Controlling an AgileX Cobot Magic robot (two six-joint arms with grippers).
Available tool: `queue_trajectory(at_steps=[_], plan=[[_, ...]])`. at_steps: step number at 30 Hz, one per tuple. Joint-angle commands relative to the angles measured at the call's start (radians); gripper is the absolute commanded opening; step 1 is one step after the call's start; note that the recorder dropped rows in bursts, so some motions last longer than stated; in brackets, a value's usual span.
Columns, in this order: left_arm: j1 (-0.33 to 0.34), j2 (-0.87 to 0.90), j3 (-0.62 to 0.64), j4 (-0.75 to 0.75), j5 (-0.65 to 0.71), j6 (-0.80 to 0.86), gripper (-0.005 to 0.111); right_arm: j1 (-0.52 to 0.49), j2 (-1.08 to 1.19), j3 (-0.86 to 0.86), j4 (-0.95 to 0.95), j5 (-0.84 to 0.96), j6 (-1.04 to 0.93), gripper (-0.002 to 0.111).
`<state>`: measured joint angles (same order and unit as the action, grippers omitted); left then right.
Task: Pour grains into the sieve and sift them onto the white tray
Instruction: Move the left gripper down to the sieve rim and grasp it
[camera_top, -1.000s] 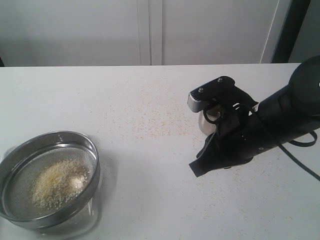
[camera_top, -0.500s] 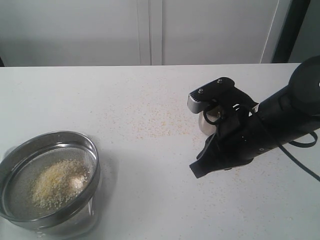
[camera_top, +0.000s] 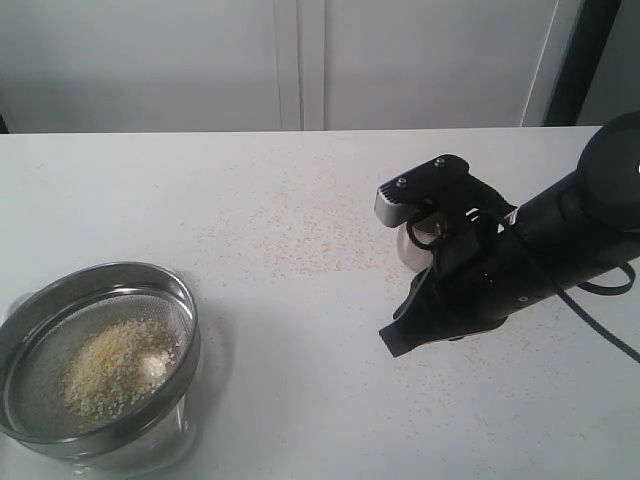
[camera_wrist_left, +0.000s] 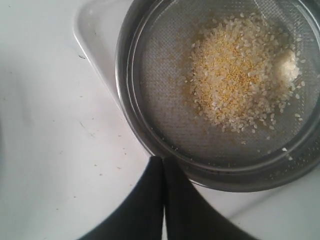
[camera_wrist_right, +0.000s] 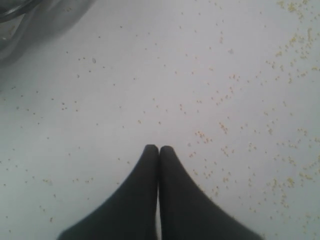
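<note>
1. Both pairs of jaws are pressed together with nothing between them. The left gripper (camera_wrist_left: 162, 160) hangs just off the sieve's rim, and the right gripper (camera_wrist_right: 159, 148) is over speckled worktop.
2. The grains (camera_wrist_left: 235, 75) lie in a loose golden heap on the mesh, off centre. Paler, coarser bits ring the heap, and a whitish clump sits at one edge.
3. The sieve (camera_top: 188, 325) holding them is round and shallow, with a shiny steel rim and fine grey mesh that shows bare around the heap. It stands at the near left of the exterior view.
4. The white tray (camera_wrist_left: 97, 42) lies under the sieve. One rounded corner and a stretch of its low rim jut out past the steel rim. Whether any grain lies on the tray beneath the mesh cannot be told.
5. The worktop (camera_top: 260, 400) is white, with stray grains (camera_top: 315, 250) scattered across its middle and right side, thickest near the cup.
6. A small steel cup (camera_top: 412, 248) stands on the right, well apart from the sieve and mostly hidden behind the right arm (camera_top: 560, 240). Its contents are out of sight.
</note>
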<state>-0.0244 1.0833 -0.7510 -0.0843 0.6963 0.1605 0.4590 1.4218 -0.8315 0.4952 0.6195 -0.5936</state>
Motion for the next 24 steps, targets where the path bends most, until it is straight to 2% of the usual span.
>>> queue_trajectory(at_steps=[1,7,9,11,15,24], plan=[[0.000,0.067,-0.018,-0.027,0.014,-0.001,0.013,0.000,-0.007,0.005,0.008,-0.001,-0.011,0.000],[0.000,0.165,-0.018,-0.027,0.003,-0.007,0.061,0.000,-0.007,0.005,0.008,-0.007,0.002,0.000],[0.000,0.191,-0.018,-0.027,-0.020,-0.007,0.071,0.000,-0.007,0.005,0.008,-0.007,0.002,0.000],[0.000,0.209,-0.018,-0.027,-0.045,-0.018,0.068,0.000,-0.007,0.005,0.008,-0.007,0.002,0.000],[0.001,0.230,-0.018,-0.011,-0.110,-0.052,0.057,0.000,-0.007,0.005,0.008,-0.011,-0.005,0.000],[0.001,0.315,-0.018,-0.001,-0.160,-0.077,0.056,0.000,-0.007,0.005,0.008,-0.020,-0.006,0.000]])
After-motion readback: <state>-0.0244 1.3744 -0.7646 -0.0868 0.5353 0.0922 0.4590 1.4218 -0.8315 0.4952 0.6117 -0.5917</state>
